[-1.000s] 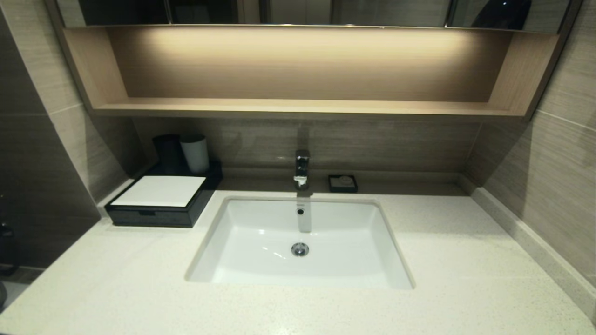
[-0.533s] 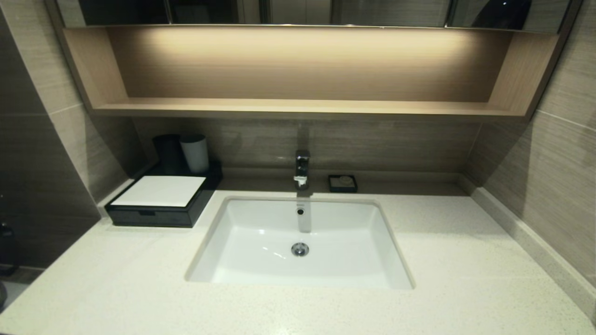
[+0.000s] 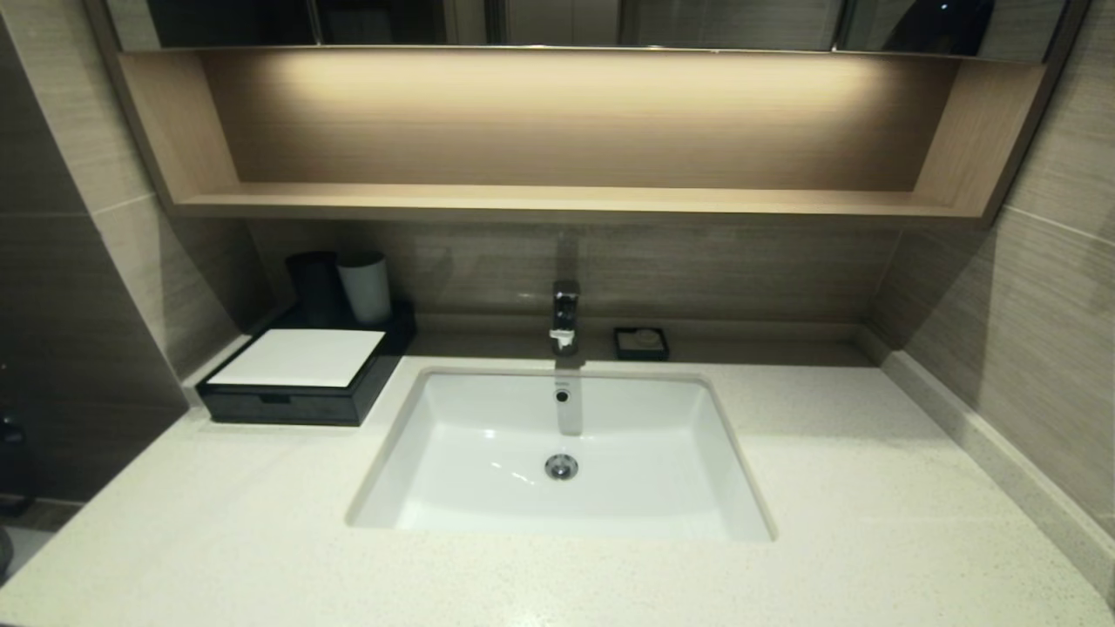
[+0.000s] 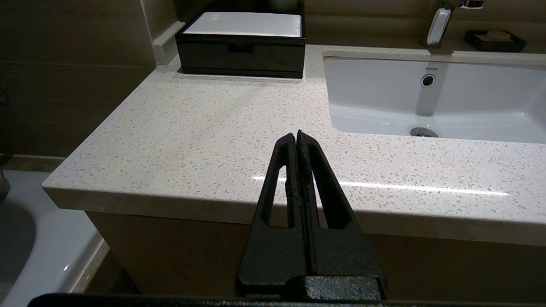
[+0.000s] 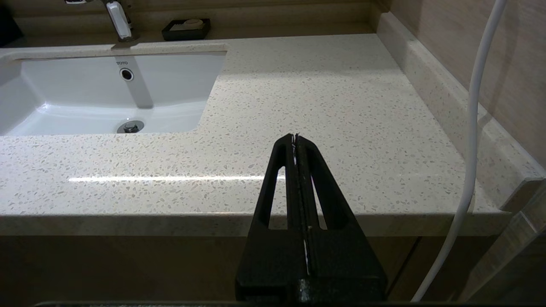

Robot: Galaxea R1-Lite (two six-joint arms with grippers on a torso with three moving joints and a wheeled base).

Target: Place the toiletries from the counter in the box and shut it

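Box (image 3: 300,374): low black case with a white top panel, at the back left corner of the counter (image 3: 218,540), left of the basin (image 3: 557,461). Front drawer pushed in, its notch pull facing the robot. A black cup (image 3: 314,283) and a white cup (image 3: 364,286) stand at its rear edge.

Toiletries: none visible on the counter in any view; no sachets or packet to be found on the speckled stone.

Left gripper (image 4: 297,135): parked in front of the counter's front edge, left of the basin, pointing toward the box; jaws clenched together, grasping nothing.

Right gripper (image 5: 295,138): parked in front of the counter edge, right of the basin; jaws likewise pressed together, empty.

Step in hand, as a judgement: either the task has not begun or it is finished, with the drawer in and both arms at rest. If the work is ahead, the next move calls for locating the items, then hooking the notch pull to draw the drawer out.

View differences: the head view shows the whole counter, tap (image 3: 564,313), small black dish (image 3: 641,343) and wooden shelf (image 3: 557,202), but neither gripper. The left wrist view alone shows the drawer front squarely and the counter's left edge. The right wrist view alone shows a white cable (image 5: 473,128) hanging by the right wall.
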